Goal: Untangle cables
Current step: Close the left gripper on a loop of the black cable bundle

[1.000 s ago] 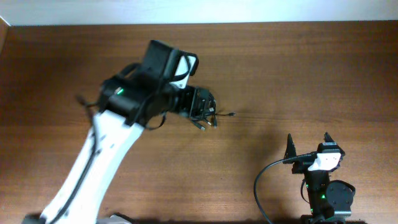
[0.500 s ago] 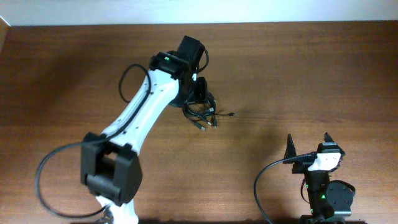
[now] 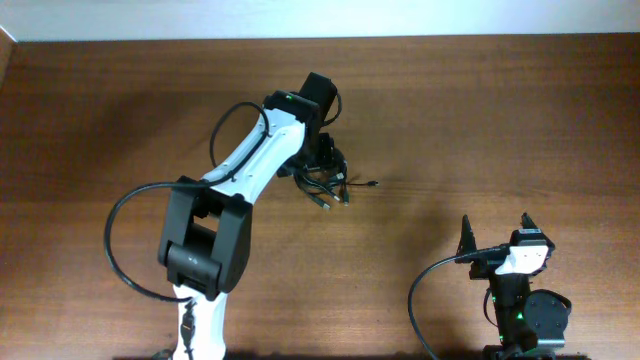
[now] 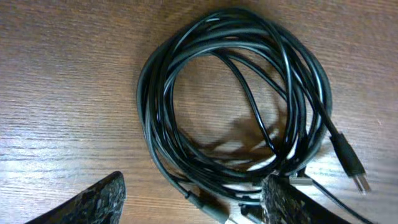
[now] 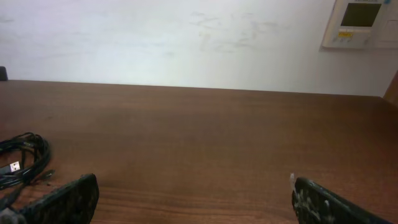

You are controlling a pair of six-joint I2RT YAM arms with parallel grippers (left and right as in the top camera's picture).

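cables (image 4: pixel 152 112): coiled on table (image 4: pixel 62 74) | wall panel (image 5: pixel 360 22): lettering too small

The right gripper (image 5: pixel 193 191) has its jaws wide over the desk (image 5: pixel 205 137); cables (image 5: pixel 22 158) lie on it, left, well short of its far edge.

Wood table (image 3: pixel 500 120) w/ 1 coil of cables (image 4: pixel 152 112).

Cables (image 4: pixel 152 118): thin black cords, one loose tangled coil lying flat, metallic-tipped plug ends sticking out.
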